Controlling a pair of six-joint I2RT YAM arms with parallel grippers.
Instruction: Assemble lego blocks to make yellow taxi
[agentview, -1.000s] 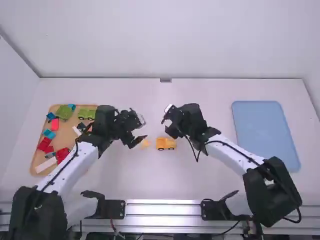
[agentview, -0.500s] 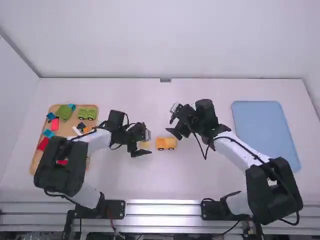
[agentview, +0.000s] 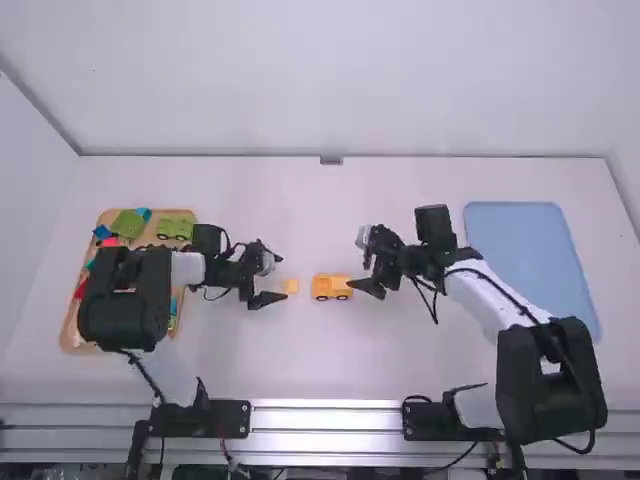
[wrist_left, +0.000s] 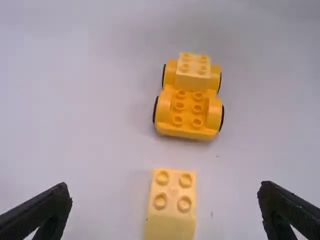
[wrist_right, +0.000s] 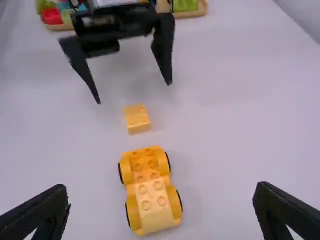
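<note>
My left gripper (agentview: 268, 279) is open low over the table, just left of a loose light yellow block (agentview: 291, 286). In the left wrist view that block (wrist_left: 172, 202) lies between the spread fingertips of the left gripper (wrist_left: 165, 192), untouched. Right of it in the high view stands the yellow wheeled car base (agentview: 331, 287), with a light yellow block (wrist_left: 193, 73) mounted on one end. My right gripper (agentview: 372, 271) is at the base's right side, holding nothing; in the right wrist view the right gripper (wrist_right: 161, 192) stands open around the base's near end (wrist_right: 155, 205).
A wooden tray (agentview: 70, 330) with green, red, blue and other blocks sits at the left, partly under the left arm. A green wheeled piece (agentview: 175, 227) lies in its far right corner. At the right is a blue tray (agentview: 530, 265).
The left gripper moved over to the loose yellow block, then drew back left, leaving the block on the table. The right gripper shifted right and toward the camera.
</note>
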